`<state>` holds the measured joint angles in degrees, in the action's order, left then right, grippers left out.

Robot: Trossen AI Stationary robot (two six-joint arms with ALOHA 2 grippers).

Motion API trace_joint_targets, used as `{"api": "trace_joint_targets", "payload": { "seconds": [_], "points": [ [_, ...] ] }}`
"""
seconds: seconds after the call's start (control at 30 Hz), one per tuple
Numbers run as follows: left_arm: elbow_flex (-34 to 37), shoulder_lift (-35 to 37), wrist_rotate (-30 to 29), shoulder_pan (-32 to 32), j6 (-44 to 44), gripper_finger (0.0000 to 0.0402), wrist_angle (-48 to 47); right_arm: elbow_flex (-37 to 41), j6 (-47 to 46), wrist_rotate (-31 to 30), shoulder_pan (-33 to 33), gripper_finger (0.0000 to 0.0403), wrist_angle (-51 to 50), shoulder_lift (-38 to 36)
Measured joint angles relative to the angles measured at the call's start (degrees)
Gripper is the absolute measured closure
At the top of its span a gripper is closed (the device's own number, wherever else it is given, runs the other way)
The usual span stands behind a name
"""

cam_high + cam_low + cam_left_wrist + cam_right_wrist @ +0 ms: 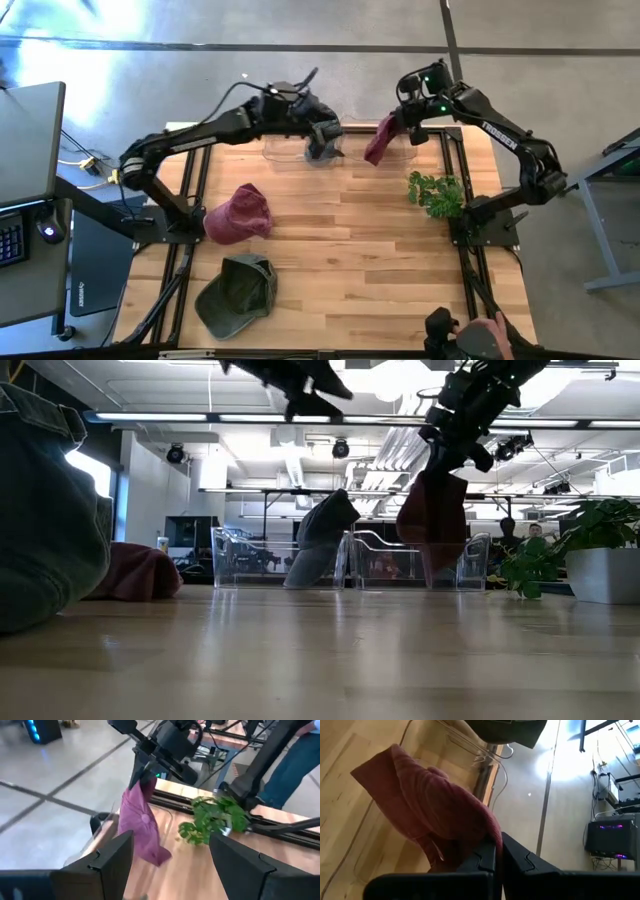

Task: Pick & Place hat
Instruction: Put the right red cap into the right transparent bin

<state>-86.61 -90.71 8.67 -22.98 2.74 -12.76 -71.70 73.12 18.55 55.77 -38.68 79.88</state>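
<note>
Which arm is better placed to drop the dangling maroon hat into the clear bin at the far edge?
The right. Its gripper is shut on the maroon hat, hanging above the right clear bin. The left gripper is open over the grey hat.

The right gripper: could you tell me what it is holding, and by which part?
The right gripper pinches a maroon hat by an edge of its fabric, so it hangs above the clear bin.

The wooden table [340, 260] carries 2 clear bins [290, 152] along its far edge and a potted plant [437, 193] near the right side. A maroon hat [238, 214] and a green hat [238, 292] lie on the left part.
</note>
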Motion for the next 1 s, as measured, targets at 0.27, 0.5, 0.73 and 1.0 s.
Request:
{"api": "trace_joint_targets", "payload": {
  "seconds": [0.27, 0.5, 0.73, 1.0],
  "points": [
    [0.0, -10.83, -0.59, 0.98, -5.75, 0.0147, 15.37, -0.02, -1.38, 0.76, 0.08, 0.04, 0.0, -1.52],
    [0.02, -19.59, -3.03, 2.13, -4.14, 0.0147, 25.08, -0.02, -5.09, 2.95, 0.5, 0.04, 0.05, -1.57],
    [-0.68, -25.78, -4.51, 3.5, -3.12, 0.0147, 28.88, -0.02, -5.18, 4.15, 0.48, 0.04, 0.22, -1.6],
    [-7.35, -29.2, -10.77, 4.72, -2.5, 0.0178, 25.07, -0.02, -6.68, 4.56, 0.48, 0.0394, 0.38, -1.6]
  ]
}}
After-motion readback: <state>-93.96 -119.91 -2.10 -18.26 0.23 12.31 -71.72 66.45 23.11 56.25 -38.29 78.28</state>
